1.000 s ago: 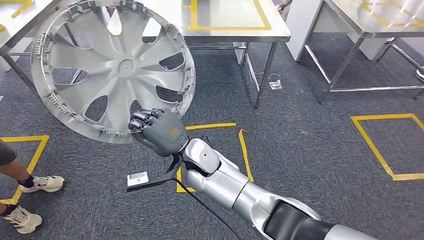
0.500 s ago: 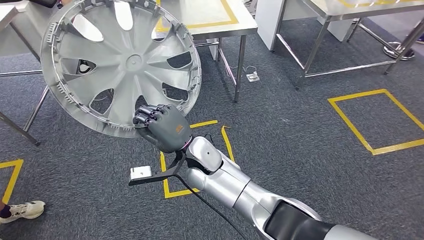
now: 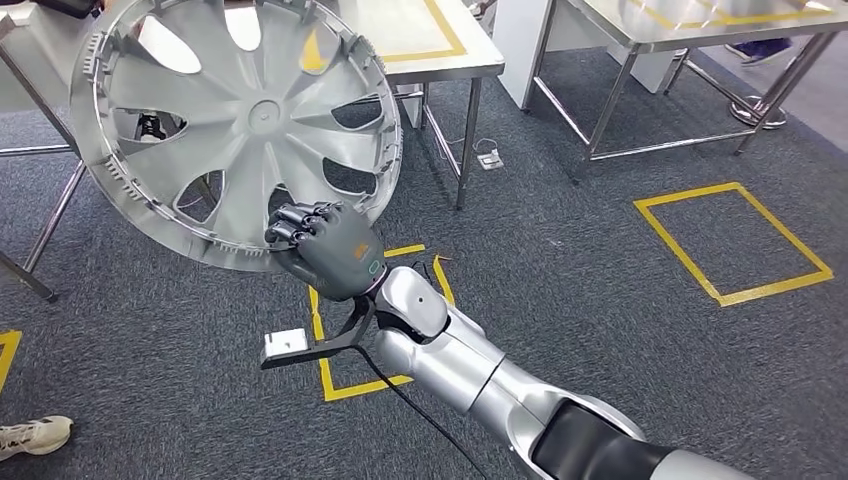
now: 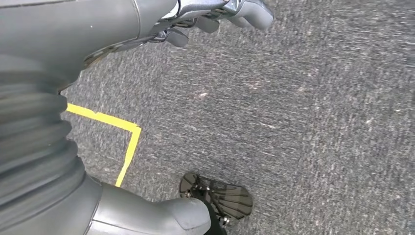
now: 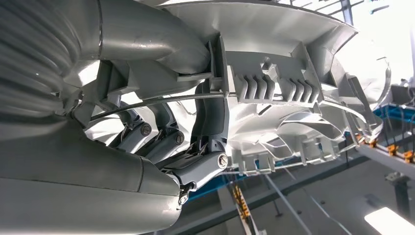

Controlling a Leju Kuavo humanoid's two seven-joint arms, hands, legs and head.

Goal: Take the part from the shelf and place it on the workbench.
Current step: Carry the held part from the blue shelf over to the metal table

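**R hand grips wheel cover by its lower rim, held up over carpet**

R hand (image 3: pixel 325 250) is clenched on the wheel cover (image 3: pixel 235 125): dark fingers (image 3: pixel 300 222) hook over the lower rim edge, palm below it. In the right wrist view the same hand (image 5: pixel 161 147) has thumb on one side of the rim and fingers on the other, pinching the ribbed clip section of the cover (image 5: pixel 274 88). Silver R arm (image 3: pixel 470 375) runs from lower right up to the hand; a black bracket with a small white block (image 3: pixel 285 346) hangs off the wrist.

Cover is a silver multi-spoke disc, tilted, inner side w/ clips round the edge facing the head cam. It's in the air, resting on nothing, in front of a steel workbench (image 3: pixel 450 55) marked w/ yellow tape. Second steel bench (image 3: pixel 690 25) stands further right.

L hand (image 4: pixel 215 17) hangs over grey carpet (image 4: pixel 303 112), fingers extended, nothing in them.

Floor: yellow tape squares (image 3: pixel 730 240) on carpet, one just under the R wrist. A person's white shoe (image 3: pixel 30 435) at lower left edge.
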